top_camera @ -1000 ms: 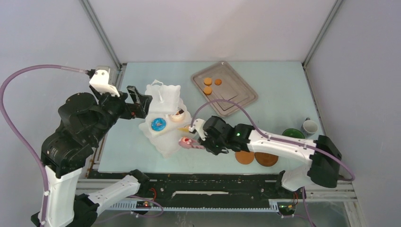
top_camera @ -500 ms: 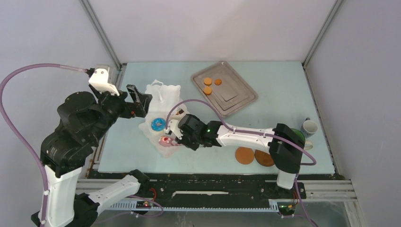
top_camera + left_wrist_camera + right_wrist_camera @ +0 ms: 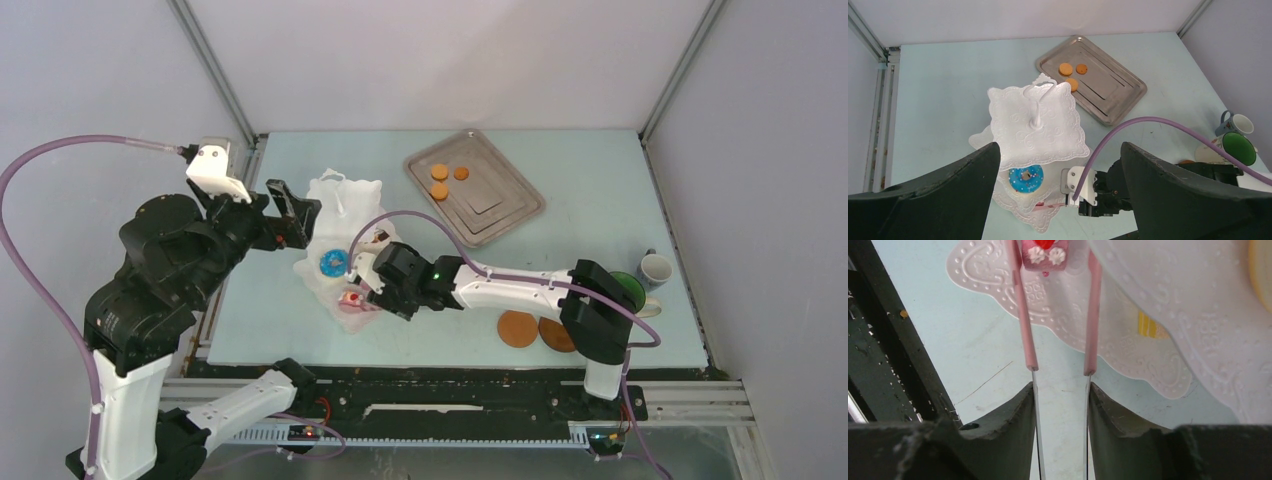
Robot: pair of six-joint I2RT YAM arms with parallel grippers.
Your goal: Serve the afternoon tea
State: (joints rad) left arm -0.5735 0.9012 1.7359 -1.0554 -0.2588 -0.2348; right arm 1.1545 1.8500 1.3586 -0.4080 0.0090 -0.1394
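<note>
The white three-tier stand [image 3: 345,205] stands at the table's left; the left wrist view shows its top tier [image 3: 1018,125]. A blue doughnut [image 3: 334,262] lies on the middle tier, also in the left wrist view [image 3: 1026,178]. My right gripper [image 3: 385,290] is partly open on pink tongs [image 3: 1024,315]. The tongs are open around a pink cake slice [image 3: 1044,252] on the bottom tier. My left gripper [image 3: 290,215] is open and empty, up beside the stand. Three orange biscuits [image 3: 440,175] lie on the silver tray [image 3: 500,205]. The green-lined mug [image 3: 625,285] and small white cup [image 3: 656,268] stand at the right.
Two brown coasters [image 3: 518,328] lie near the front edge, in front of my right arm. A yellow piece [image 3: 1148,325] shows under the stand's middle tier. The right arm's purple cable [image 3: 1148,122] arcs over the table between stand and tray.
My right arm has swung left, carrying the tongs and pink cake slice from in front of the stand to its bottom tier. The left arm has not moved.
</note>
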